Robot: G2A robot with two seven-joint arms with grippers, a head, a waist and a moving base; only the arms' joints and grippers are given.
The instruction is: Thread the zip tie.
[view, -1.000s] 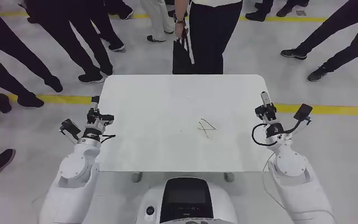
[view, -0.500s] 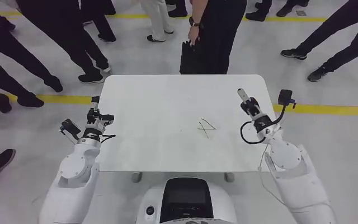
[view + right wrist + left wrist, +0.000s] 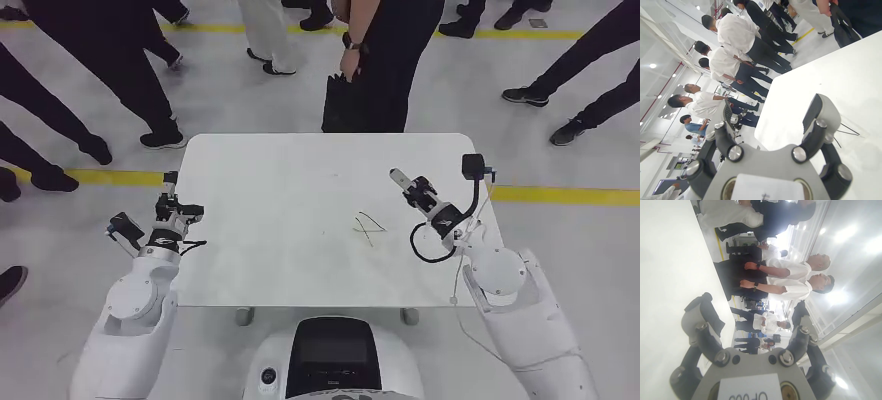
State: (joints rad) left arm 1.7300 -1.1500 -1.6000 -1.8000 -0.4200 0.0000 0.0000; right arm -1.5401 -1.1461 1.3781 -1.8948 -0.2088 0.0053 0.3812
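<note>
Right pincer [image 3: 771,109] spread | left pincer [image 3: 751,306] spread | zip tie [image 3: 849,129] partly hidden behind right pincer's finger

Table [image 3: 300,170]: white top, smooth and matt, with a faint sheen in the wrist views.

Zip tie [image 3: 368,226], on the table right of its middle: thin black strands that look like plastic. They are too fine to judge the finish.

Left gripper [image 3: 752,306], at the table's left edge: brushed grey metal base plate, bright polished screws, matt black fingers [image 3: 710,313].

Right gripper [image 3: 772,106], over the table's right part: similar metal plate and screws, smooth silver-grey finger shells, and dark pads [image 3: 727,111], one of them ribbed.
</note>
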